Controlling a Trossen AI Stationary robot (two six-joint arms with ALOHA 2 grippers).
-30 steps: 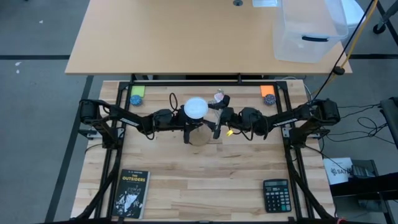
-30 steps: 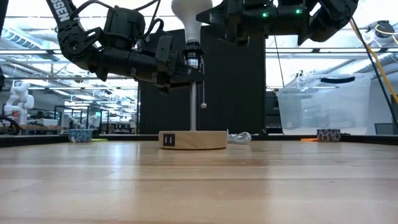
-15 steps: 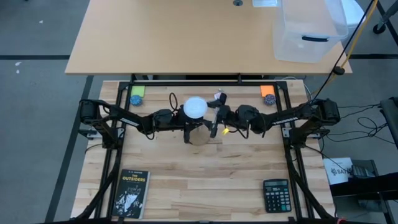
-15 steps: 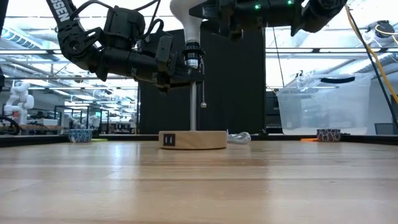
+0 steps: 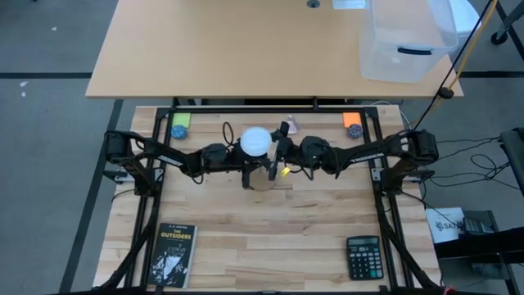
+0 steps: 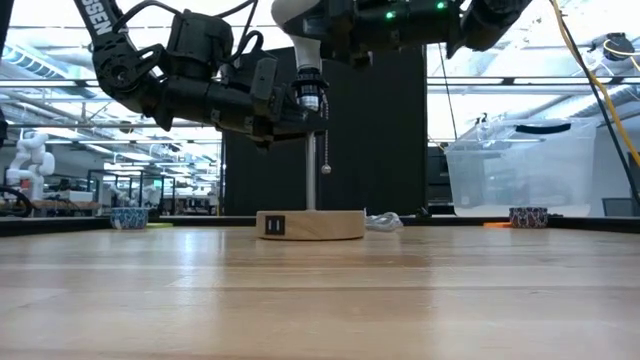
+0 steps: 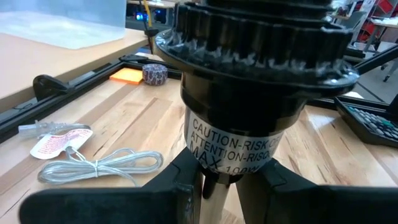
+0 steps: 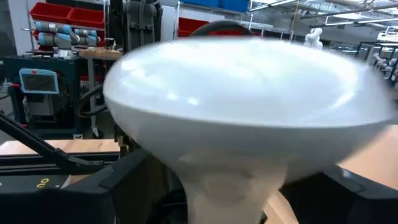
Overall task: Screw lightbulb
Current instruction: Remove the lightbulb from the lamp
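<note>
From above, we see the small white frosted lightbulb (image 5: 255, 141) at the middle of the pale wooden slatted table (image 5: 270, 238), sitting over the lamp's round tan wooden base (image 5: 264, 182). The left gripper (image 5: 246, 164) reaches in from the left just beneath the bulb, and the right gripper (image 5: 278, 147) comes in from the right, its fingers beside the globe. A dark paperback book (image 5: 172, 254) and a black calculator (image 5: 363, 256) lie well apart near the front edge.

At table height, we find the bulb's neck (image 6: 303, 45) standing upright in the black socket (image 6: 310, 95) atop a thin metal post (image 6: 311, 170) with a pull chain hanging beside it. The left gripper (image 6: 290, 115) is clenched around the post just under the socket, steadying the lamp.

From the left wrist, the black ribbed socket (image 7: 255, 93) with its caution label fills the view, and our left fingers (image 7: 180, 186) close on the post below it; a coiled grey cord (image 7: 99, 168) lies on the table.

From the right wrist, the bulb's globe (image 8: 242, 106) sits between the right gripper's dark fingers (image 8: 87, 193), which stand spread wide at either side; we cannot tell whether they touch the glass.

We judge the bulb is seated in the socket, and how far it is threaded in is hidden. What may remain is grasping and turning it home.
</note>
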